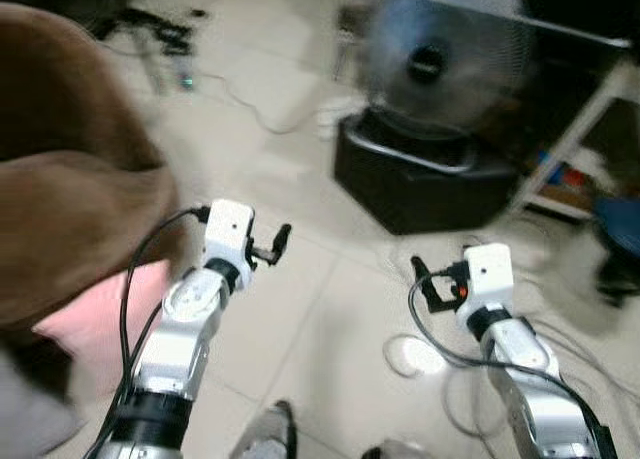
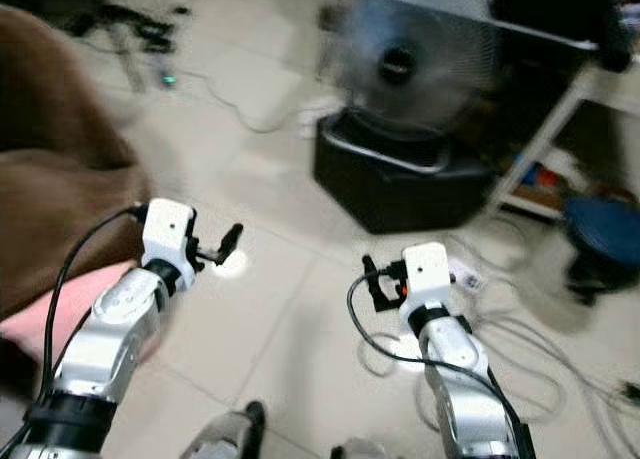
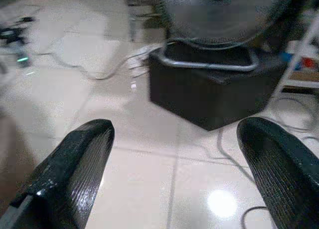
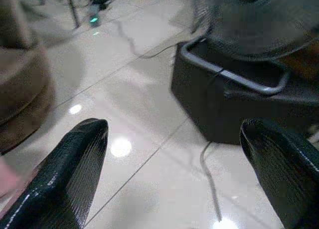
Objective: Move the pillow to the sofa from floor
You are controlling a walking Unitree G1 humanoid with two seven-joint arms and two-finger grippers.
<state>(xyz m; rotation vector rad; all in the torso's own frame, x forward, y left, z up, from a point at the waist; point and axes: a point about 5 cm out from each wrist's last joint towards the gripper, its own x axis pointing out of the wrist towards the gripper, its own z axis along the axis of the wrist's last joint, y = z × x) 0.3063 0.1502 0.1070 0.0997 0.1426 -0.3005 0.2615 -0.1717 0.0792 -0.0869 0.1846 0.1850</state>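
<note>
Glossy cream-tiled floor [image 1: 300, 309] spreads below the robot, crossed by loose pale cables [image 2: 520, 349]. Left gripper [image 3: 174, 154], held out at mid-height above the bare tiles, has its two long black fingers [image 3: 79, 164] spread wide apart with nothing between them; its white wrist block and silver arm appear in the head view [image 1: 228, 234]. Right gripper [image 4: 174, 154] is likewise raised over the floor, fingers parted and empty, its silver arm rising from the lower right [image 1: 480, 279]. Directly ahead of both grippers stands a black box-shaped base with a grey metal hoop [image 1: 425, 174], carrying a round wire-grilled fan [image 1: 440, 54] whose image is blurred. Beside the left arm, on the robot's left, lies the soft pink pillow [image 1: 95, 314], low against the brown fabric sofa [image 1: 70, 179] and partly hidden behind the arm. White shelf legs [image 1: 585, 119] stand at far right, with a dark blue rounded object [image 2: 600, 229] near them.
</note>
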